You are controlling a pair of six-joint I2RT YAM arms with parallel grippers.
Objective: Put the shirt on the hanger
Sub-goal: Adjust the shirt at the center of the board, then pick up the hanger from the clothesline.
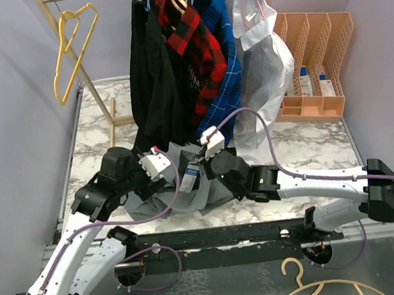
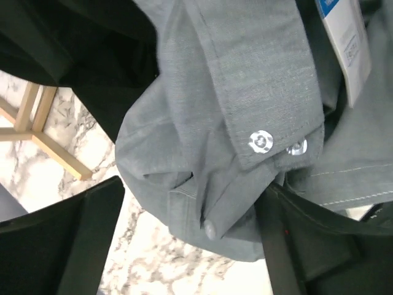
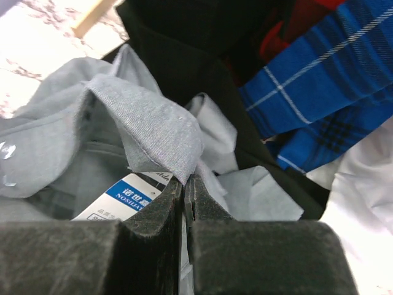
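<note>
The light-grey shirt (image 1: 188,196) lies crumpled on the marble table between both arms. My right gripper (image 3: 184,181) is shut on a raised fold of the shirt (image 3: 147,129), near its blue-and-white tag (image 3: 132,196). My left gripper (image 2: 193,187) is open, its fingers (image 2: 67,239) wide apart. A buttoned band of the shirt (image 2: 245,92) lies between them and brushes the right finger. In the top view the left gripper (image 1: 160,184) and right gripper (image 1: 201,176) sit close together over the cloth. The yellow hanger (image 1: 78,12) hangs on the rack at the back left, apart from both grippers.
A clothes rack behind the shirt carries a black garment (image 1: 149,75), a red plaid shirt (image 1: 190,43), a blue plaid shirt (image 1: 222,82) and a white shirt (image 1: 262,64). Its wooden foot (image 1: 114,120) rests on the table. A peach organizer (image 1: 315,66) stands at the back right. A tan hanger (image 1: 315,289) lies below the front edge.
</note>
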